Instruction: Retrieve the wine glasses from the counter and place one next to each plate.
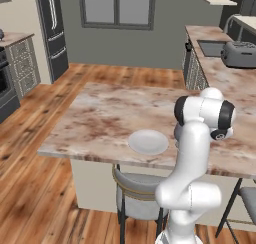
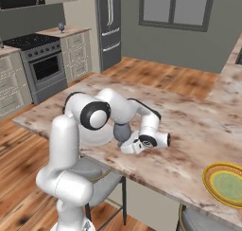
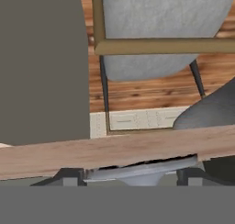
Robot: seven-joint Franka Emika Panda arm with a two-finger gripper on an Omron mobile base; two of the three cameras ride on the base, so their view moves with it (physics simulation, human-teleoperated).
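Arm is folded low over the island counter, hand lying nearly level just above the stone near its near edge. Gripper sits right at a blue-grey wine glass, which stands upright on the counter, bowl up. The glass is just right of the white-grey plate and close beside it; in the right base view the arm's elbow covers part of that plate, and I can't tell if the glass foot touches the rim. Glass is opaque and seen from the side, so its inside isn't readable. In the hand view the fingertips are set wide apart, with a pale blue-grey flared shape spanning the gap between them. I can't tell whether they clamp it or just bracket it, so grip state is undetermined. The white-grey plate lies flat near the counter's near edge, its face plain. The yellow-rimmed plate, green in the centre, lies flat well to the right along the same near edge, with only its own colours showing on it. The second wine glass stands upright on the far left counter, just right of the black stove and well apart from the island. A grey-seated stool is tucked under the island below the white-grey plate. A toaster sits on the right-hand counter.
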